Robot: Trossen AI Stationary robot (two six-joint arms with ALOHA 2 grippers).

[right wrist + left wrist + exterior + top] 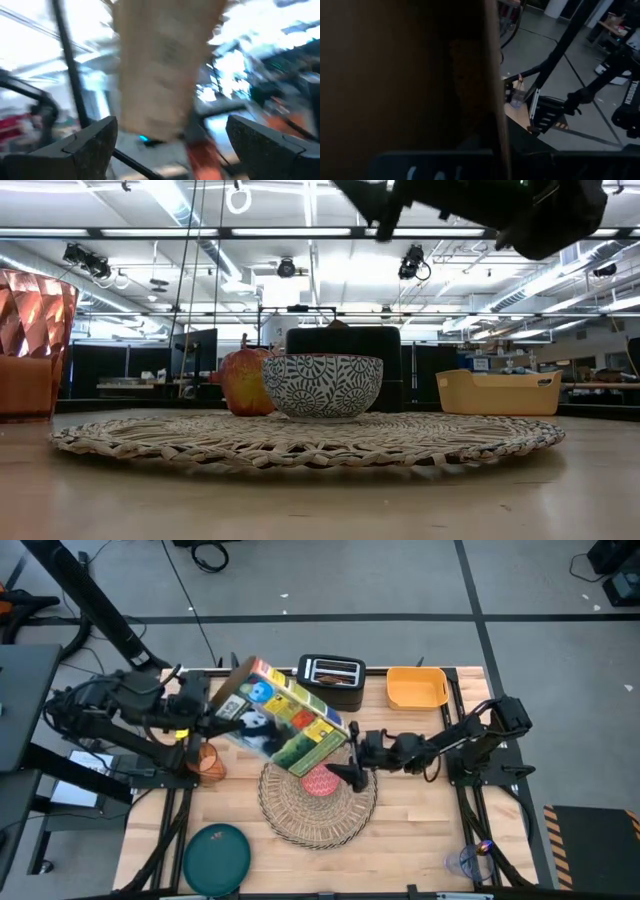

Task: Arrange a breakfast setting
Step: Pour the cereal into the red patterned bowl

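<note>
Bench (420, 830) carries woven placemat (318, 808) at centre, colourful box (285, 718) above it pinched in left tool (205, 712). Teal plate (216, 858) front left. Right tool (352, 762) spread wide over bowl (322, 385) on placemat, apple (244, 381) beside. Orange cup (30, 345) left of placemat.

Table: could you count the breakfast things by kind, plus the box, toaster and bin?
teal plate: 1
bowl: 1
orange cup: 1
placemat: 1
apple: 1
toaster: 1
bin: 1
cereal box: 1
clear cup: 1
Total: 9
</note>
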